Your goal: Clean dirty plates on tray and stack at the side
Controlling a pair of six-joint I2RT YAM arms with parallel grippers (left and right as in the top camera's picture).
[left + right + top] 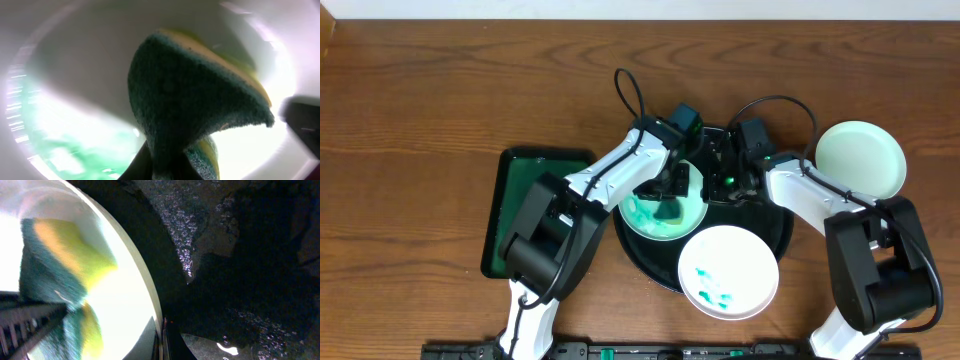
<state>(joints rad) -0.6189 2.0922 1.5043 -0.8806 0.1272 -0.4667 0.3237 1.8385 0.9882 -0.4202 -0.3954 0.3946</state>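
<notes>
While I lean over the black tray (778, 238), left gripper (670, 195): clamped on the sponge (190, 100).
sponge: yellow face down on the plate, green side up.
smeared plate (640, 215): on the black tray's left half, teal streaks across it.
right gripper (725, 180): at that plate's right rim; my fingers are shut.
spotted plate (728, 272): on the tray's front edge.
clean plate (860, 160): on the table (420, 100), right of the tray.
green tray (520, 190): left of it.
</notes>
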